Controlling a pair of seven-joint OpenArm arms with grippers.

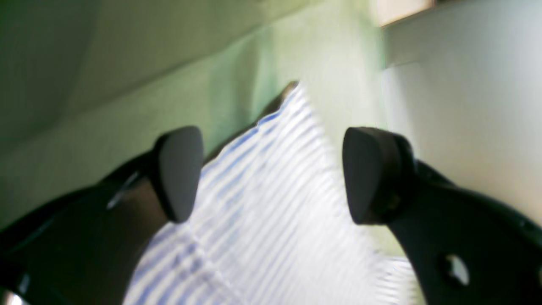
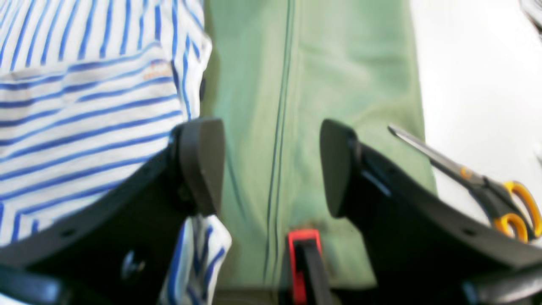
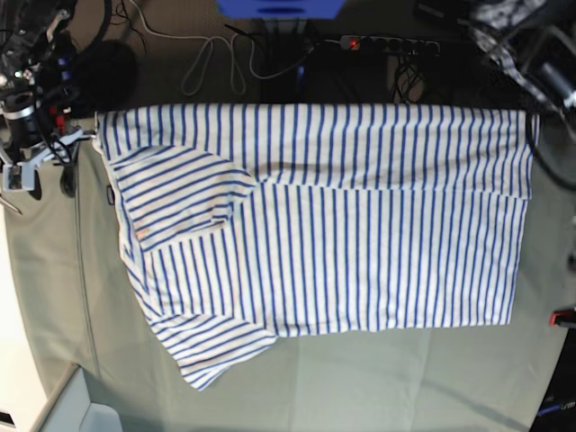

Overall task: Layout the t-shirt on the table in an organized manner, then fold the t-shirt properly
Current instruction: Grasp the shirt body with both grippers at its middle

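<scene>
The striped t-shirt [image 3: 333, 216] lies across the table [image 3: 54, 297] at frame centre; left gripper [image 1: 271, 173] and right gripper [image 2: 271, 165] gape wide, apparently holding nothing.

Base view is taken from overhead, straight down, far enough that the whole t-shirt [image 3: 315, 234] and most of the table [image 3: 54, 297] are covered. Left wrist cam is set close behind the left gripper [image 1: 271, 173], aimed past its fingertips toward 12 o'clock; blurred. Right wrist cam is set likewise behind the right gripper [image 2: 271, 167]. Striped cloth and green table cover are shared by all three views.
</scene>
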